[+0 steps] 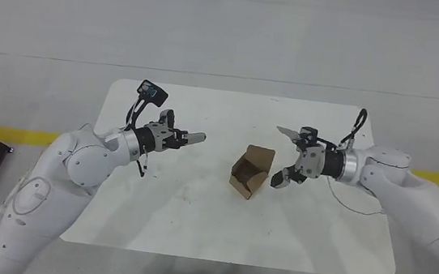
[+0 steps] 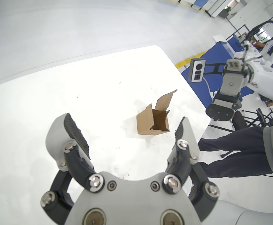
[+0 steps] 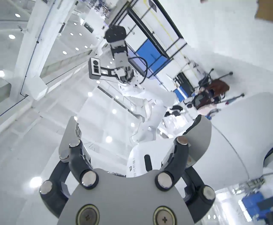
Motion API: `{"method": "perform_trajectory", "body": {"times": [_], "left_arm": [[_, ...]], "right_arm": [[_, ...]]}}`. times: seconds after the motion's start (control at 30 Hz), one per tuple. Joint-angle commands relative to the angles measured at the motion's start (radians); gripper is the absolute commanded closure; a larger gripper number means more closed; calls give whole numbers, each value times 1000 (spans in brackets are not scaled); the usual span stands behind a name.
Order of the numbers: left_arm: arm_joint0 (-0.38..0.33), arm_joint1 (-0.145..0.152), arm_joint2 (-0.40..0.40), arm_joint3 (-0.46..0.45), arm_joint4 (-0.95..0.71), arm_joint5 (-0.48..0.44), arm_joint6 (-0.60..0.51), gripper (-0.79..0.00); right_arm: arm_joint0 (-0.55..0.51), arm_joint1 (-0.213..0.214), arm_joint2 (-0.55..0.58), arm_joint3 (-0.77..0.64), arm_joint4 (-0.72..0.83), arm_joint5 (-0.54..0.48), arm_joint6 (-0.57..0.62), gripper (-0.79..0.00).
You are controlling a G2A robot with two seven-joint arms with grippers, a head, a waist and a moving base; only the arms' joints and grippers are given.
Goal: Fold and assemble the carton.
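At the left of the top view the left gripper [image 1: 193, 138] hangs above the table [image 1: 194, 216], jaws spread wide and holding nothing. It points toward the middle, and its wrist view [image 2: 125, 121] looks straight at the work, probably so it can close on a wall or a flap when needed.

At the frame's centre the carton [image 1: 251, 171] stands on the table between the two arms, within reach of both. It is squared up into a box, its mouth is open and one flap [image 2: 165, 100] stands up, so the closing folds look not yet done.

Just right of it the right gripper [image 1: 285, 156] sits close beside the carton without touching it. Its jaws are also wide and empty [image 3: 136, 120], well placed to steady that side.
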Motion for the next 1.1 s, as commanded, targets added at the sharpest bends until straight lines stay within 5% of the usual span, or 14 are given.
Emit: {"method": "perform_trajectory", "body": {"times": [0.0,0.1,0.23,0.4,0.73,0.8,1.07], "left_arm": [[0,0,0,0,0,0,0,-785],[0,0,0,0,0,0,0,-785],[0,0,0,0,0,0,0,-785],[0,0,0,0,0,0,0,-785],[-5,-5,21,-2,15,-31,30,-785],[-22,-9,37,7,18,-34,39,-785],[-97,-28,123,49,25,-65,47,-785]], "right_arm": [[-24,-1,23,-23,-54,-188,-38,-785],[-71,3,54,-39,-197,-432,-95,-785],[-144,14,87,-93,-400,-632,-291,-785],[-218,33,135,-213,-614,-626,-567,-785],[-218,33,136,-205,-640,-609,-570,-785],[-218,33,151,-201,-789,-582,-647,-785],[-345,31,169,-145,-1283,-774,-906,-785]]}}
